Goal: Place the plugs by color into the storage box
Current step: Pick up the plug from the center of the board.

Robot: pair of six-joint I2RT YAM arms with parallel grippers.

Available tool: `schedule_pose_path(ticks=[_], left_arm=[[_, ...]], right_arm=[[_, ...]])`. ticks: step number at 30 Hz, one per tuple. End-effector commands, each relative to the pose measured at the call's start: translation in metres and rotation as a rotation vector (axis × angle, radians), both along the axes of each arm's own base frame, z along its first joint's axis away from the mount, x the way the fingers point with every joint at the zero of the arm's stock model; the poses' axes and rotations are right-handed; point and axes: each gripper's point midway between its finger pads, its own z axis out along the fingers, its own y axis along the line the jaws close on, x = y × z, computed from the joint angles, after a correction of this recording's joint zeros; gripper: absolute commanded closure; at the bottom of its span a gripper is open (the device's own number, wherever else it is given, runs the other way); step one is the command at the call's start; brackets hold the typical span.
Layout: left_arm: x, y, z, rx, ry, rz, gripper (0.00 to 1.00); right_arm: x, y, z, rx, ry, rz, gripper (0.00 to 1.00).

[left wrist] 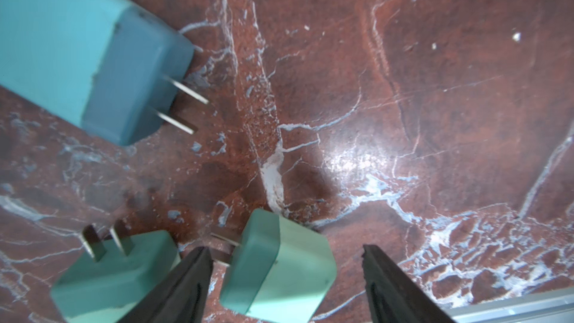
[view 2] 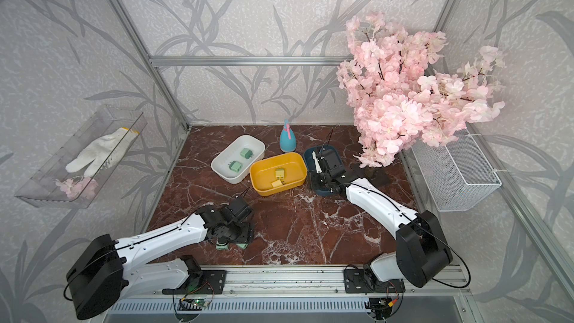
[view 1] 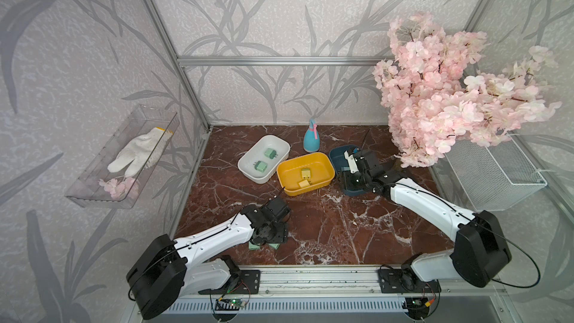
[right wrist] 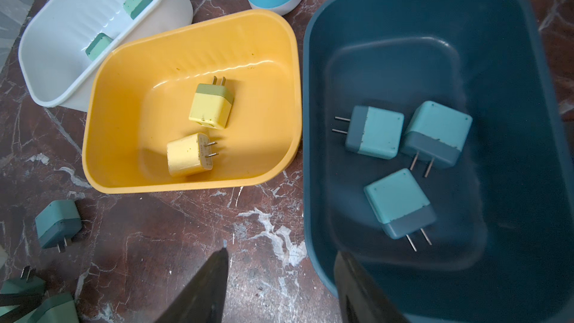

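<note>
Mint-green plug [left wrist: 279, 262] is lying by the bench's [left wrist: 403, 88] front edge, between my left pincer's [left wrist: 284, 247] spread jaws; I'm centring on its flat sides, steering clear of the neighbouring plug [left wrist: 118, 274], before closing.

Both top views are bright, with soft, even light. In the left wrist view, a white shiny spot sits on the dark red marble tabletop [left wrist: 341, 160], and the teal blue plastic plug [left wrist: 77, 41] looks fuzzy. The black jaws are blurry in both wrist views. A shiny streak glows inside the yellow plastic tub [right wrist: 248, 66].
</note>
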Motion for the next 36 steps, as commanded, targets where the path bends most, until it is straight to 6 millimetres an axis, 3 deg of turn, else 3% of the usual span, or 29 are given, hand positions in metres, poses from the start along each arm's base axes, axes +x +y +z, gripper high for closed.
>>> schedule_pose_path(ticks=[1, 11, 20, 28, 31, 36], left_arm=[[-0.008, 0.001, -0.009, 0.006, 0.03, -0.029, 0.23], [-0.014, 0.003, -0.016, 0.04, 0.067, -0.058, 0.36], [-0.002, 0.009, 0.004, 0.059, -0.027, -0.041, 0.52], [0.006, 0.014, 0.018, 0.081, -0.078, -0.025, 0.53], [0.011, 0.014, 0.029, 0.089, -0.1, -0.021, 0.53], [0.028, 0.008, 0.066, 0.087, -0.178, -0.047, 0.52]], right_arm=[[0.002, 0.006, 0.01, 0.012, -0.015, 0.011, 0.4], [0.002, 0.016, 0.002, -0.027, 0.014, 0.036, 0.4], [0.001, 0.02, 0.001, -0.042, 0.012, 0.047, 0.4], [-0.002, 0.016, 0.005, -0.044, -0.008, 0.037, 0.4], [-0.003, 0.015, 0.007, -0.042, -0.012, 0.037, 0.4], [-0.004, 0.013, 0.016, -0.04, -0.042, 0.031, 0.4]])
